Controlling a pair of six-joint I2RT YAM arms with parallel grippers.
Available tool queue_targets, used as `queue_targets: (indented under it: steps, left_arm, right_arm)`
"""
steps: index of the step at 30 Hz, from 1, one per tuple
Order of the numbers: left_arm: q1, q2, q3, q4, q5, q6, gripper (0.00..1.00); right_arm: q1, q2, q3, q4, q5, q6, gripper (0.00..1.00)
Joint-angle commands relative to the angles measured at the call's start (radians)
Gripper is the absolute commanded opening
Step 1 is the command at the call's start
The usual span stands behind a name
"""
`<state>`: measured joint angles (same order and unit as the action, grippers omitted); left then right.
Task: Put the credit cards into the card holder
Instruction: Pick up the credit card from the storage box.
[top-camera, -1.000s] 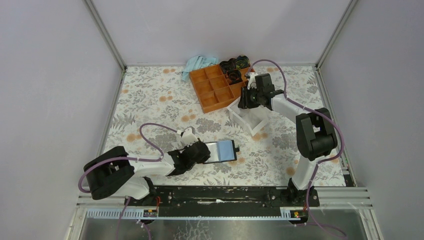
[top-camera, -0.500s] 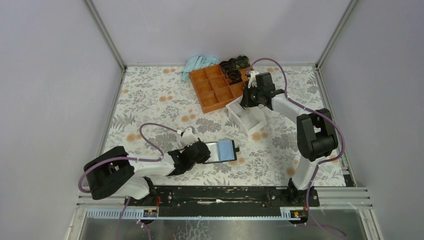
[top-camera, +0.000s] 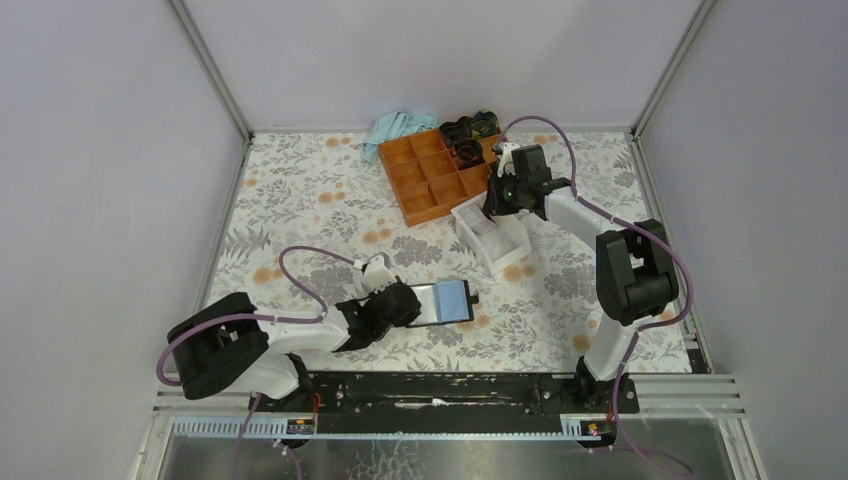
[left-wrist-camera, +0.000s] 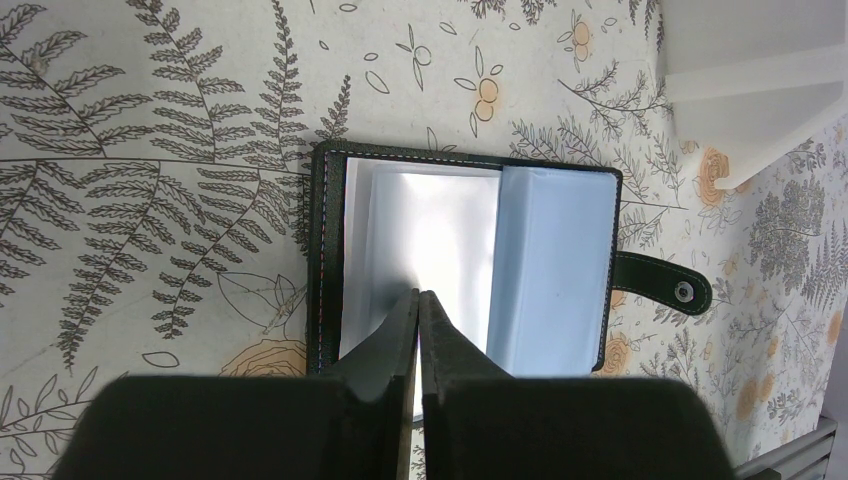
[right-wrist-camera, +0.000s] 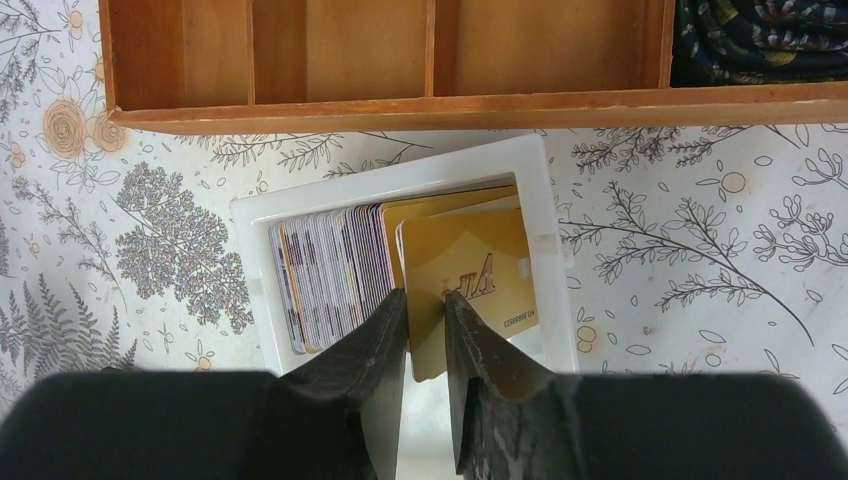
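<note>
The card holder (top-camera: 447, 300) lies open on the table, a black wallet (left-wrist-camera: 460, 260) with clear sleeves, light-blue lining and a snap tab pointing right. My left gripper (left-wrist-camera: 419, 293) is shut, its tips resting on the holder's left half (top-camera: 408, 303). In a white box (right-wrist-camera: 400, 180) stand several credit cards (right-wrist-camera: 325, 270) on edge. My right gripper (right-wrist-camera: 425, 295) reaches into the far end of that box (top-camera: 497, 207) and is partly open around one yellow credit card (right-wrist-camera: 470, 270), which leans forward out of the stack.
An orange compartment tray (top-camera: 430, 175) sits just behind the white box (top-camera: 490, 240), its wall (right-wrist-camera: 400, 110) close to my right fingers. A blue cloth (top-camera: 400, 125) and dark rolled items (top-camera: 470, 130) lie at the back edge.
My right jaws have narrowed around one yellow card. The white box has shifted and turned a little to the left. The left arm and card holder have not moved.
</note>
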<state>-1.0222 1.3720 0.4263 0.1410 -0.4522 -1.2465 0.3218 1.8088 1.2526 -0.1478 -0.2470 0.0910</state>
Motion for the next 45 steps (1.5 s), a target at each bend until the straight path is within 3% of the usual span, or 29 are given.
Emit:
queue_targets:
  steps: [1,15,22,28,37,45]
  left_arm:
    - [-0.006,0.005,0.018,0.033,-0.01,0.013,0.06]
    - [-0.005,0.004,0.013,0.037,-0.009,0.01,0.06]
    - [-0.006,0.009,0.009,0.044,-0.005,0.009,0.06]
    - [-0.004,0.014,0.009,0.046,-0.004,0.006,0.06]
    - [-0.005,0.017,0.007,0.051,-0.006,0.009,0.06]
    - [-0.006,0.011,0.004,0.056,-0.003,0.007,0.06]
  right_arm:
    - [0.008,-0.064,0.021,-0.013,0.009,0.0,0.28]
    - [0.008,-0.054,0.025,-0.026,0.011,-0.002,0.28]
    - [0.013,-0.079,0.005,0.0,-0.006,0.005,0.48]
    - [0.013,-0.015,0.035,-0.026,-0.043,0.016,0.52]
    - [0.016,0.041,0.037,-0.006,-0.098,0.054,0.48]
    - [0.018,0.019,0.04,-0.009,-0.08,0.064,0.3]
